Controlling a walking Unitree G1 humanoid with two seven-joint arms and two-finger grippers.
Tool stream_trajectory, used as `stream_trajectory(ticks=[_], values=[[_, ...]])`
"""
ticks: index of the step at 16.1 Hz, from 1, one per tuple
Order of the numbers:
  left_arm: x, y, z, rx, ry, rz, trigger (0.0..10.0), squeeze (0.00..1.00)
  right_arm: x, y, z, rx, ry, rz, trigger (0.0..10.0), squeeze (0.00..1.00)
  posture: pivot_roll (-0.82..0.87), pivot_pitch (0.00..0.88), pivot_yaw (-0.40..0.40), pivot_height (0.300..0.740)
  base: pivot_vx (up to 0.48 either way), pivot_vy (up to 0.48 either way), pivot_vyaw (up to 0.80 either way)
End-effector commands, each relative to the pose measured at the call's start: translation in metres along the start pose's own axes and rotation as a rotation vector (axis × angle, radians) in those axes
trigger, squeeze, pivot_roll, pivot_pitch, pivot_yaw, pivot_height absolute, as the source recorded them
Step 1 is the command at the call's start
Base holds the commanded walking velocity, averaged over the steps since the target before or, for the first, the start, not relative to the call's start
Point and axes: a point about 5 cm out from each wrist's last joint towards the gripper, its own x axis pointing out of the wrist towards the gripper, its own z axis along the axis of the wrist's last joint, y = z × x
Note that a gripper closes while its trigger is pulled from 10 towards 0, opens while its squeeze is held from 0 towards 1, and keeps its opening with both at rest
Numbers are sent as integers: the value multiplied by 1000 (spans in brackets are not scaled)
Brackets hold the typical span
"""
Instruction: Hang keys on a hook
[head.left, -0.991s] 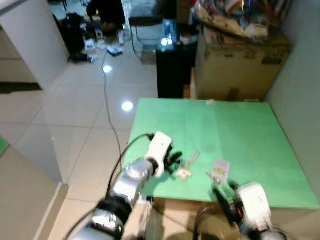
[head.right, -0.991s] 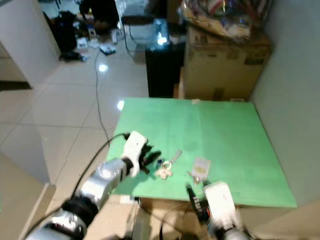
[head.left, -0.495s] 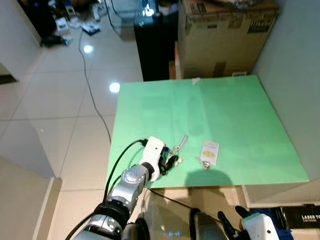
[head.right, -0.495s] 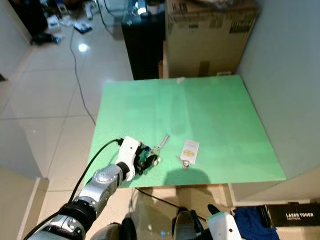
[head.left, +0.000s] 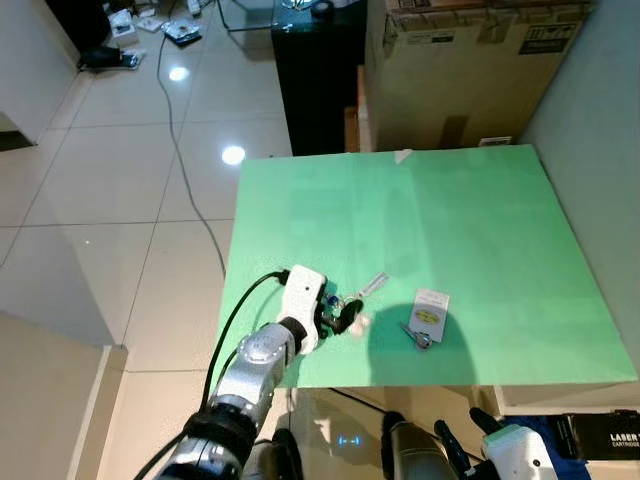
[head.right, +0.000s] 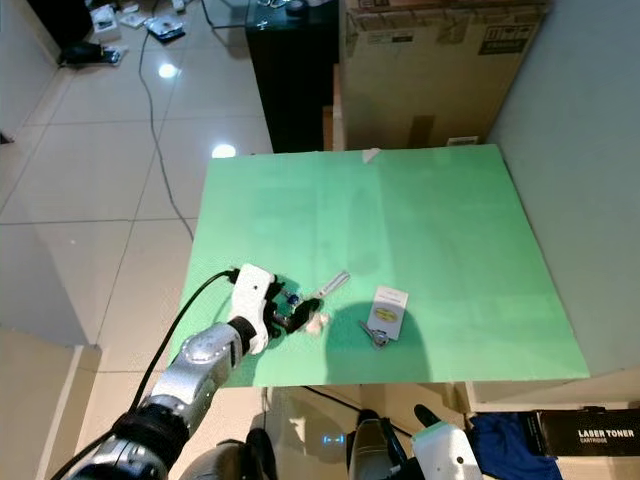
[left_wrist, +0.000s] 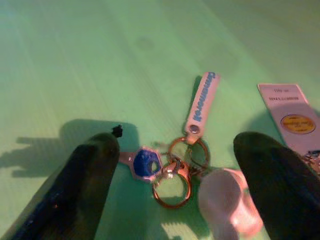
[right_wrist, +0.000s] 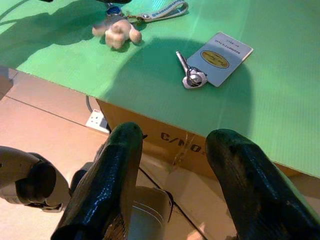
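A bunch of keys (left_wrist: 165, 170) lies on the green table top (head.left: 400, 220) near its front left. It has a blue-headed key (left_wrist: 146, 163), metal rings, a white strap (left_wrist: 202, 102) with blue lettering and a pale plush charm (left_wrist: 227, 202). My left gripper (head.left: 338, 316) rests low over the bunch and is open, one finger on either side of the rings. My right gripper (right_wrist: 175, 175) is open too, held in front of the table's front edge (head.left: 465, 440), higher than the table top, with nothing between its fingers.
A second key with a white card tag (head.left: 430, 308) lies to the right of the bunch. Behind the table stand a cardboard box (head.left: 470, 60) and a black cabinet (head.left: 320, 70). A wall (head.left: 600, 120) closes the right side. A cable (head.left: 190, 170) runs across the tiled floor.
The camera has swung to look further down. My right gripper drew back from the table's front edge. My left gripper has stayed at the key bunch.
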Motion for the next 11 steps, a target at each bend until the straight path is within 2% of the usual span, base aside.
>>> stream_trajectory(ticks=[1, 4, 5, 8, 11], values=[[-6, -3, -3, -30, 6, -13, 10000, 1000, -2, 2, -1, -5, 7, 8, 10000, 0, -339, 241, 127, 740, 0, 0, 0], [-19, -13, -1, -36, 5, -60, 10000, 1000, 1, 2, -2, -4, 4, 10, 10000, 0, -330, 224, 123, 740, 0, 0, 0], [-22, -17, -4, -41, 22, -62, 10000, 0, 3, 3, -1, -5, 2, 17, 10000, 0, -325, 216, 121, 740, 0, 0, 0], [-25, -25, -13, 1, 72, -62, 10000, 0, 7, 5, 2, -12, -9, 34, 10000, 0, -327, 210, 110, 740, 0, 0, 0], [-16, -30, -22, 9, 119, -39, 10000, 0, 9, 5, 9, -29, -26, 49, 10000, 0, -343, 206, 94, 740, 0, 0, 0]])
